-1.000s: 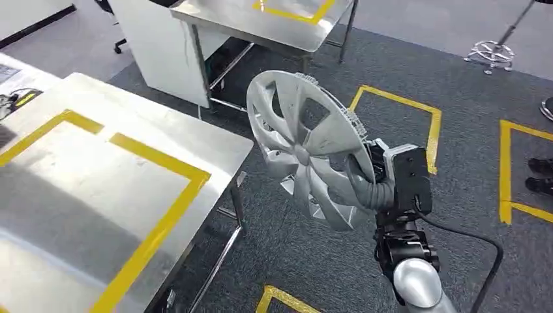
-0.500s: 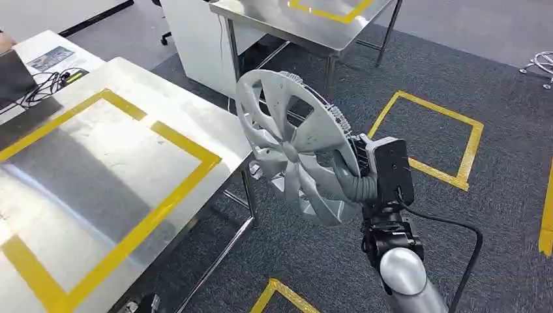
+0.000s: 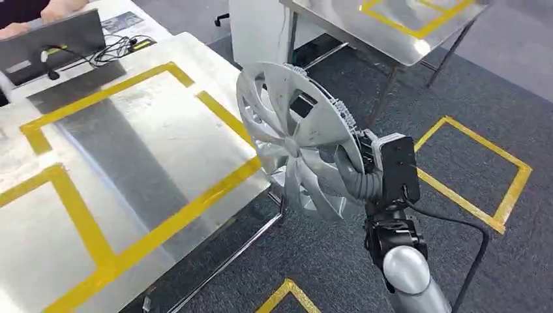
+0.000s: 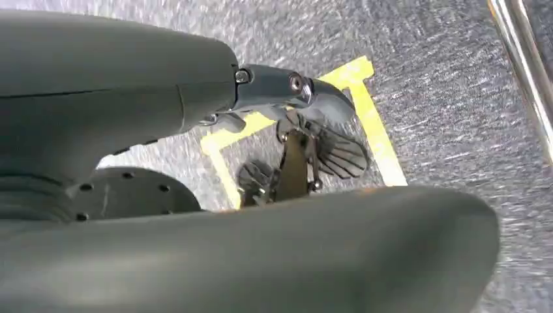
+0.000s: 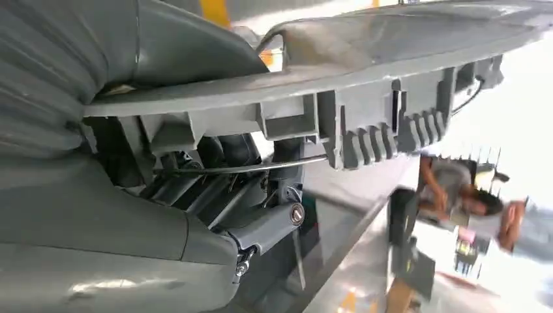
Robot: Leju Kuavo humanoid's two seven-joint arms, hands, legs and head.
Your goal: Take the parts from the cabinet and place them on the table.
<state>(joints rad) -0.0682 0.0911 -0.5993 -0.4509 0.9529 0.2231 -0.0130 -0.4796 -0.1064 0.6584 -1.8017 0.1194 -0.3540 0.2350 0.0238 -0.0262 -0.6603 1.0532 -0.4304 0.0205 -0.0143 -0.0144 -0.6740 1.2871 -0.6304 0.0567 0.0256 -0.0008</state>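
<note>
Surface (image 3: 130, 150), with yellow-taped squares, lay just left of us. We held the hubcap (image 3: 293, 140) upright by its rim beside the surface's corner, face toward it, likely so it could pass over the edge. Right hand (image 3: 355, 177) clamped the rim: thumb in front, fingers behind. Left hand (image 4: 195, 130) hung near the floor, open.

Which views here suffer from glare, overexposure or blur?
Head view: sharp, with broad glare streaks across the steel table. Right wrist view: background blown out white beyond the hubcap rim; the person is soft. Left wrist view: carpet streaked with blur, near parts out of focus.
</note>
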